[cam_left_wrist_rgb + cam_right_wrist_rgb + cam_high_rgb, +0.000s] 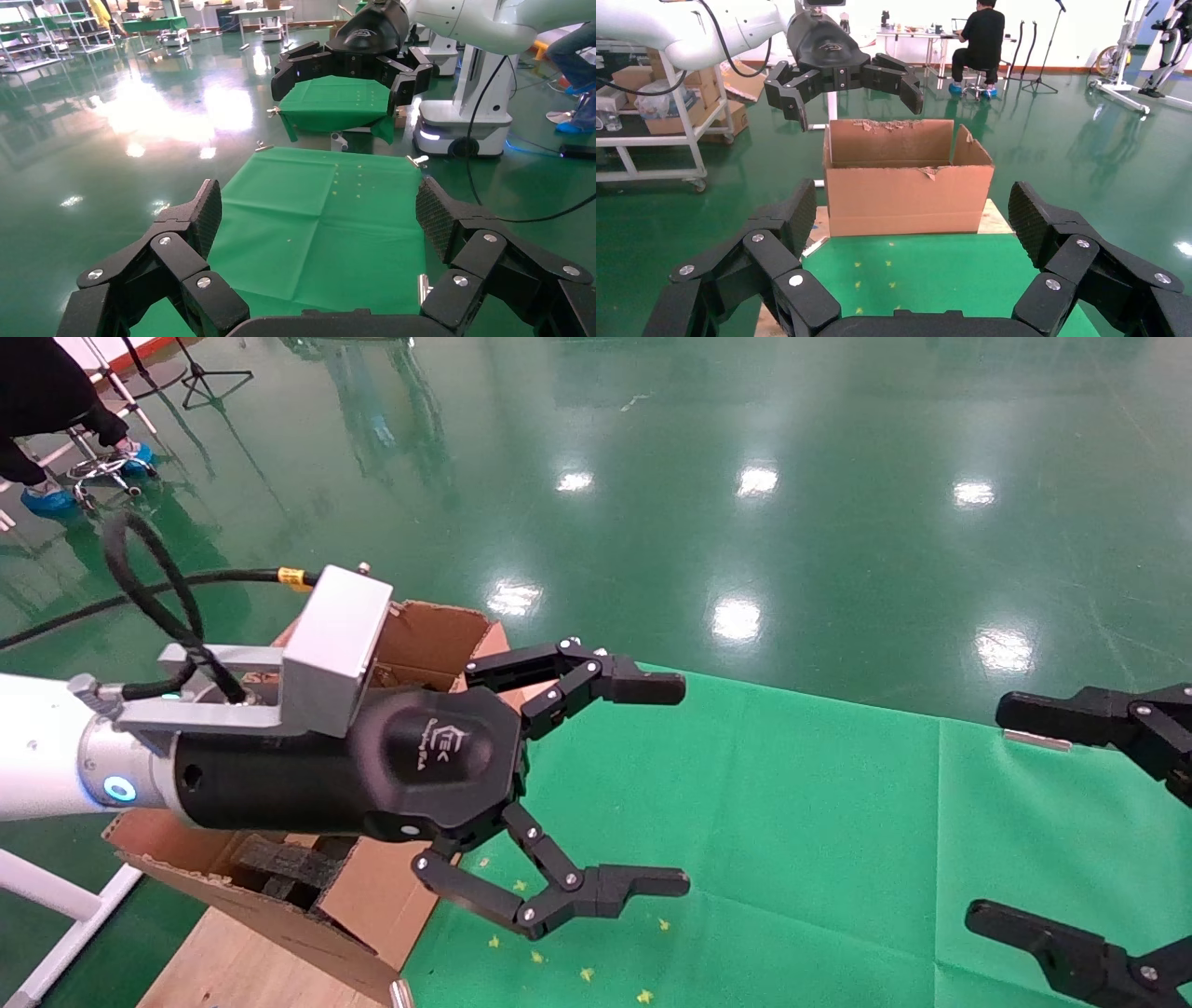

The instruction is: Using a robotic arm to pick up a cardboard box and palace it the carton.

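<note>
The carton stands open at the left end of the green-covered table, with black foam showing inside. In the right wrist view the carton faces me with torn flaps up. My left gripper on the white robotic arm hovers open above and just past the carton, with nothing between its fingers; it hangs over the carton's rim in the right wrist view too. My right gripper is open at the table's right end. The cardboard box is not in view.
A wooden board lies under the carton. Small yellow specks dot the green cloth. A person sits at a desk beyond the carton, and a cart with boxes stands beside it. A robot base is past the table.
</note>
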